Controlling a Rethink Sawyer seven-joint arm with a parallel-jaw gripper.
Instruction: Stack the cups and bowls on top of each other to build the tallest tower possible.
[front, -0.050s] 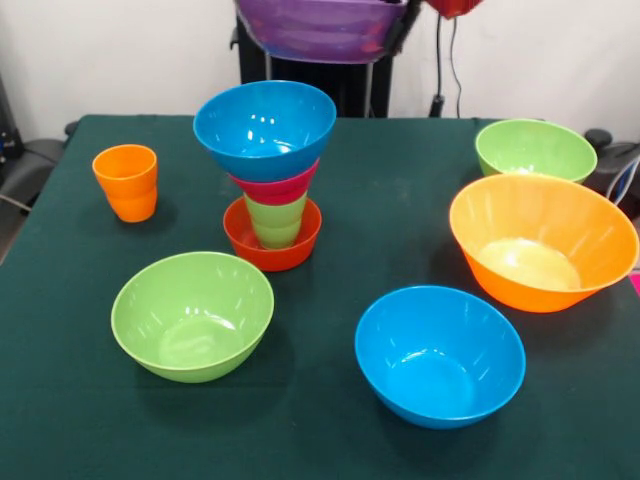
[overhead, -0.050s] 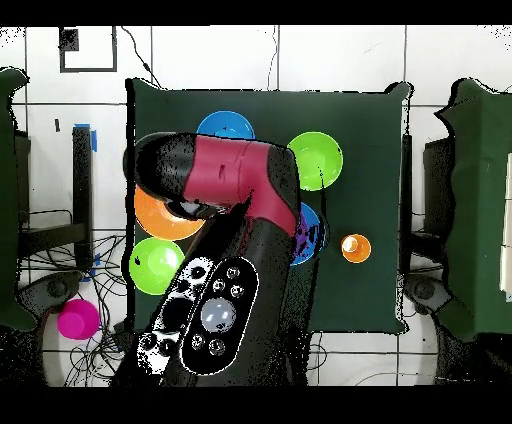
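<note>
Purple bowl held aloft over tower; claw grip not discernible. Toppling risked if lowered off-centre.

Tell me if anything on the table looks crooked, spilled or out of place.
Nothing is spilled or broken. The tower looks straight: its top blue bowl sits level. A purple bowl hangs above the table at the top edge of the front view. The orange cup stands upright, apart.

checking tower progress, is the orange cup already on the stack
No, the orange cup stands alone on the table, apart from the tower.
</note>
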